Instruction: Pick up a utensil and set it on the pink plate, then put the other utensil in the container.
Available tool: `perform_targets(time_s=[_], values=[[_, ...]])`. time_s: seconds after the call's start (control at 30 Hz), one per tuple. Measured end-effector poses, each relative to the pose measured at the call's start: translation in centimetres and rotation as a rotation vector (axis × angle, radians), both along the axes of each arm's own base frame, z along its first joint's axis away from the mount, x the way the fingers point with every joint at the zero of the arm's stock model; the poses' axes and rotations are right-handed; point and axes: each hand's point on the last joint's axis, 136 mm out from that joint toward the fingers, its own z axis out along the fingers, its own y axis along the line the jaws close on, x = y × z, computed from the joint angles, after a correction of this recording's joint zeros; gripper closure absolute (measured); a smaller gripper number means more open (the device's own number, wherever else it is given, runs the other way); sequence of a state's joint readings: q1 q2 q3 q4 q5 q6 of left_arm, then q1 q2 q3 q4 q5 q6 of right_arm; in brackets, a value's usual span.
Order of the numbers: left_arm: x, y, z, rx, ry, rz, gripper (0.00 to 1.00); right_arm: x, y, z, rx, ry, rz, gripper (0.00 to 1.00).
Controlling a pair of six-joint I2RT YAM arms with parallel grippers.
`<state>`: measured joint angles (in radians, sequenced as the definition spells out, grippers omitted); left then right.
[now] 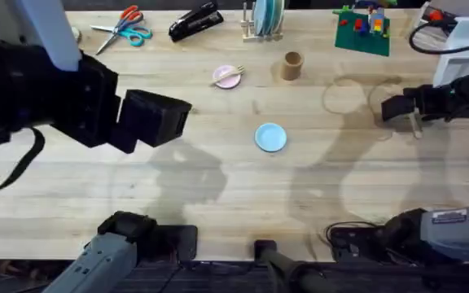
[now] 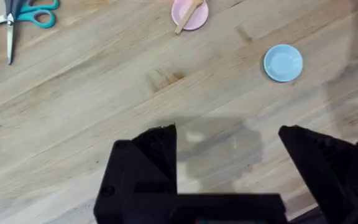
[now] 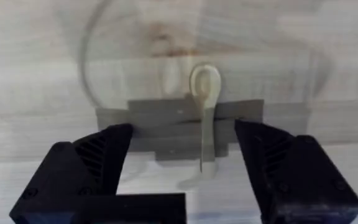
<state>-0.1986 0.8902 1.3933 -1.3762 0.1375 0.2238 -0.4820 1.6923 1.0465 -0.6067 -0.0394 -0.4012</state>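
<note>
Fork (image 1: 230, 74) is already on the pink plate (image 1: 225, 80) upper middle, so it's spoon (image 3: 205, 118) time: it lies at the right edge, handle running straight back between the right gripper's (image 3: 182, 165) spread fingers, cup (image 1: 291, 65) well left, left gripper (image 2: 229, 162) wide open, empty.

The pale blond wooden desk (image 1: 218, 179) shows fine straight grain and a few darker streaks. On it sit a small round light-pink plate (image 1: 227, 77) bearing a pale wooden fork (image 1: 233, 73), a small round light-blue plate (image 1: 270, 137), and a tan-brown cylinder cup (image 1: 292, 65). The scissors (image 1: 120, 28) have orange and teal handles. A pale cream wooden spoon (image 3: 205, 112) lies between the right black claw's (image 3: 185, 165) fingers.
</note>
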Motion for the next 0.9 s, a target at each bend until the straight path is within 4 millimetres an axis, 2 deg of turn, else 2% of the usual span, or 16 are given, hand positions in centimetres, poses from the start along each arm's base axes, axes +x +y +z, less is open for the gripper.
perform_targets(time_s=[0.2,0.23,0.6,0.9], values=[[0.00,0.00,-0.01,0.000,0.000,0.000,0.007,0.11,-0.02,-0.01,0.002,-0.003,0.000,0.008],[0.00,0.00,-0.01,0.000,0.000,0.000,0.006,0.12,-0.01,0.00,0.002,-0.004,-0.001,0.032],[0.00,0.00,-0.01,0.000,0.000,0.000,0.007,0.64,-0.15,0.03,-0.001,-0.022,0.002,0.610],[0.00,0.00,-0.01,0.000,0.000,0.000,0.006,0.62,-0.19,0.02,-0.003,-0.018,0.002,0.685]])
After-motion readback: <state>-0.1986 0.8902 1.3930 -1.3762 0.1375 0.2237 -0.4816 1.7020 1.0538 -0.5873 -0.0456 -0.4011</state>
